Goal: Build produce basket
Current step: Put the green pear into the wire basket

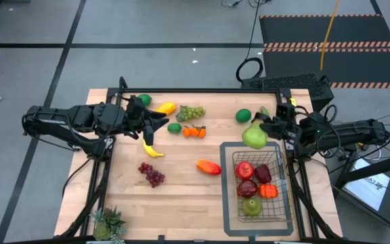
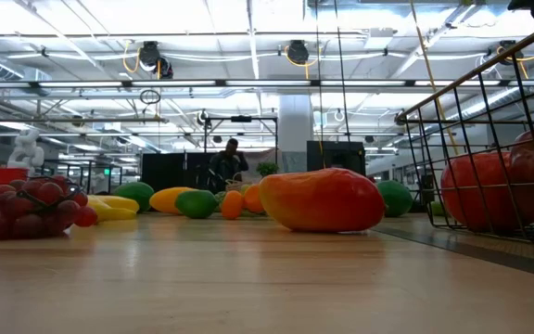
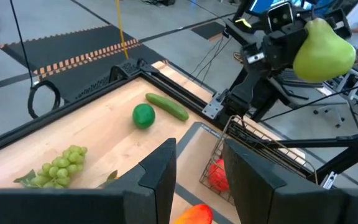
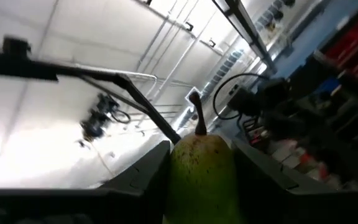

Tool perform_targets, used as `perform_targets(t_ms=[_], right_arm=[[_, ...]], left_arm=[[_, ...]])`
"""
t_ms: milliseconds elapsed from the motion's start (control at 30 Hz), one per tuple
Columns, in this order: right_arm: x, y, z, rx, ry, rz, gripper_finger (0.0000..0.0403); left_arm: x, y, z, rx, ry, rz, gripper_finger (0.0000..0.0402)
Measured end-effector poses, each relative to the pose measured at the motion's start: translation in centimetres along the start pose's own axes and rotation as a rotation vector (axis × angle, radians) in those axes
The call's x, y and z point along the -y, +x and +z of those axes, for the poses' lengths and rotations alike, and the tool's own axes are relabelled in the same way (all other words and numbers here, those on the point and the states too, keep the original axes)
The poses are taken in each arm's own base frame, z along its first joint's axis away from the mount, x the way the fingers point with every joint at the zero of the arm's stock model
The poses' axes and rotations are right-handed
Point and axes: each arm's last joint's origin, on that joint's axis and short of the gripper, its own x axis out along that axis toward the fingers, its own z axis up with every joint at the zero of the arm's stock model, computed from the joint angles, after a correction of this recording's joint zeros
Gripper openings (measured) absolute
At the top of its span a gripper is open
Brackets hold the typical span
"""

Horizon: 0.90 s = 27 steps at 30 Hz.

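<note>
Nearest us, the right gripper [image 1: 263, 130] clamps a green pear [image 1: 254, 136] high above the level of the wire basket [image 1: 282, 203] holding several fruits, while the left gripper [image 1: 156, 122] waits part-open, empty, beside scattered produce [image 1: 181, 135].

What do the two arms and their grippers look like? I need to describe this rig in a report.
Both arms are dark, almost black, built of jointed segments with loose black cables looped along them. The left gripper ends in two flat, broad, matte dark fingers with squared tips. The right gripper has the same dark fingers, plus a small yellow-green marking near its wrist.
</note>
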Motion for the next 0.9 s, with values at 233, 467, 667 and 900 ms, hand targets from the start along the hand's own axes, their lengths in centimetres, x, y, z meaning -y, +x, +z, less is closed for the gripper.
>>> perform_targets(t_ms=[233, 467, 667, 900], right_arm=[[0.0, 0.0, 0.0, -0.002, 0.211, 0.001, 0.0151], [0.1, 0.0, 0.0, 0.021, 0.363, -0.019, 0.0151], [0.2, 0.0, 0.2, 0.074, 0.415, -0.039, 0.0151], [-0.9, 0.2, 0.1, 0.044, 0.268, 0.019, 0.0151]], left_arm=[[0.1, 0.0, -0.1, -0.003, -0.031, -0.005, 0.0131], [0.2, -0.1, -0.1, -0.006, -0.038, -0.012, 0.0131], [0.4, -0.2, -0.2, -0.009, -0.027, -0.020, 0.0131], [0.4, -0.2, -0.2, -0.009, -0.016, -0.020, 0.0131]])
